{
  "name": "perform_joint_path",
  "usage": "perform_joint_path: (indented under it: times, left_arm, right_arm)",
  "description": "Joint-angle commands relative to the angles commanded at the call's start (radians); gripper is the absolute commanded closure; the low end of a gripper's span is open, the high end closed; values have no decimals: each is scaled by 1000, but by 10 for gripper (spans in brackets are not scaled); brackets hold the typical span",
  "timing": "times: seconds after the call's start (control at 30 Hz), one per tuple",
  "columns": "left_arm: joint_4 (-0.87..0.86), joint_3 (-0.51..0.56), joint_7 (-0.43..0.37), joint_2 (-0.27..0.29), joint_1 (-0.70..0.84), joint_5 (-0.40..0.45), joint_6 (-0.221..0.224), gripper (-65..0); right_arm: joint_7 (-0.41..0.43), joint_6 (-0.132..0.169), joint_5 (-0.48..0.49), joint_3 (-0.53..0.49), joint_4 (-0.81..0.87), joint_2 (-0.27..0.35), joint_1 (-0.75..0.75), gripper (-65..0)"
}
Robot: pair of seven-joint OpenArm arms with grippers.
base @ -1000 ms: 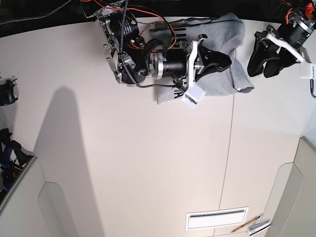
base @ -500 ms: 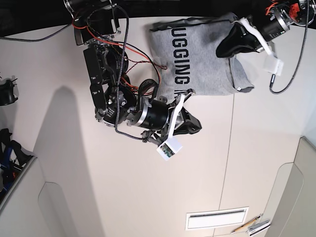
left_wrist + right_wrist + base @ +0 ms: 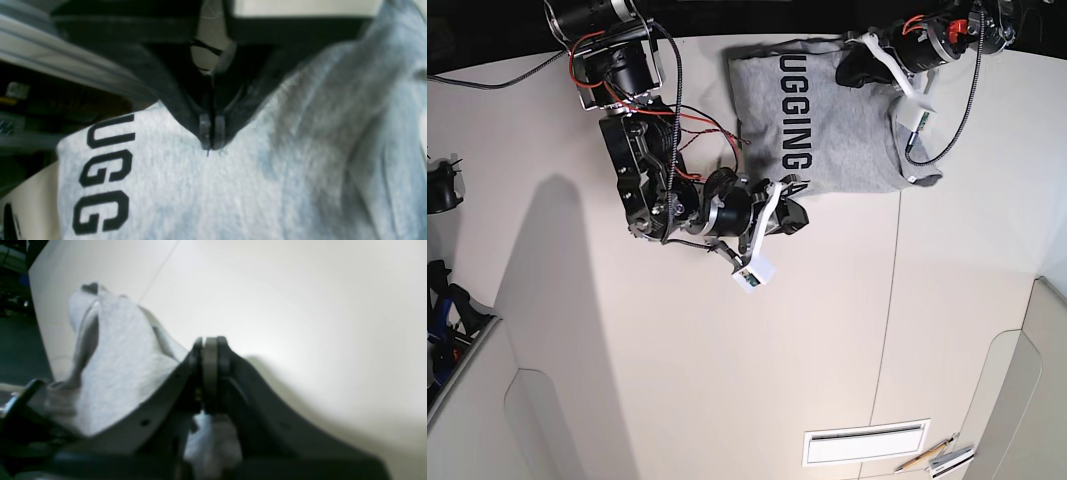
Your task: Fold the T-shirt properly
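The grey T-shirt [image 3: 827,120] lies folded at the table's far edge, black block lettering facing up. My left gripper [image 3: 847,70] is shut, its tips resting on the shirt's top right part. In the left wrist view the closed tips [image 3: 210,143] touch the grey cloth [image 3: 200,193] beside the letters. My right gripper [image 3: 799,216] is shut and sits just off the shirt's near left corner. In the right wrist view its closed tips [image 3: 210,343] point over bare table, with the shirt [image 3: 123,373] to the left.
A pale table [image 3: 727,380] with a seam [image 3: 885,330] running front to back. A white slotted plate [image 3: 867,442] and a pencil [image 3: 925,458] lie near the front right. Dark equipment [image 3: 439,188] stands at the left edge. Red and black cables [image 3: 697,120] hang on the right arm.
My right gripper has come off the shirt and now sits by its near left corner. My left gripper has moved left onto the shirt's top. The lettering is now uncovered.
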Motion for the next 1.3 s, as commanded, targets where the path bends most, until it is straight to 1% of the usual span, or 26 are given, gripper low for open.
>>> perform_joint_path:
  times: [0.07,0.13,0.2,0.27,0.47,0.63,0.73,0.83,0.9,0.97,1.03,1.1,1.13,1.2,1.3]
  left_arm:
    - [-14,0,0,-1,-55,56,0,0]
    - [-23,0,0,-3,-115,81,0,0]
    - [-30,0,0,-3,-174,108,0,0]
    - [-39,0,-8,-3,-216,111,0,0]
    - [-115,2,-19,-3,-345,111,0,0]
    - [-196,35,-29,-3,-377,124,0,0]
    - [-205,95,-90,-2,-380,192,0,0]
    - [-205,166,-97,-2,-415,251,0,0]
    - [-205,191,-96,-3,-444,275,15,0]
    - [-203,192,-89,-3,-462,275,22,0]
    - [-166,189,-89,-11,-458,267,22,0]
    - [-105,189,-88,-42,-443,245,25,0]
    - [-71,184,-88,-62,-430,245,33,0]
    - [-7,155,-88,-100,-387,237,36,0]
    - [72,68,-62,-137,-296,145,32,0]
  right_arm:
    - [-43,5,58,0,0,16,-3,0]
    - [-51,4,106,0,0,42,-3,0]
    - [-70,4,134,0,1,68,-3,0]
    - [-100,4,165,0,3,91,-16,0]
    - [-110,11,251,1,27,144,-110,0]
    - [-126,11,258,1,143,171,-214,0]
    - [-134,11,262,1,228,170,-270,0]
    - [-135,11,269,1,289,171,-309,0]
    - [-137,11,268,1,304,171,-316,0]
    - [-137,11,267,12,304,171,-313,0]
    - [-137,11,266,47,309,171,-313,0]
    - [-146,11,269,105,324,171,-313,0]
    - [-164,11,275,137,338,171,-313,0]
    - [-228,11,312,201,370,171,-314,0]
    - [-301,11,400,271,410,198,-314,0]
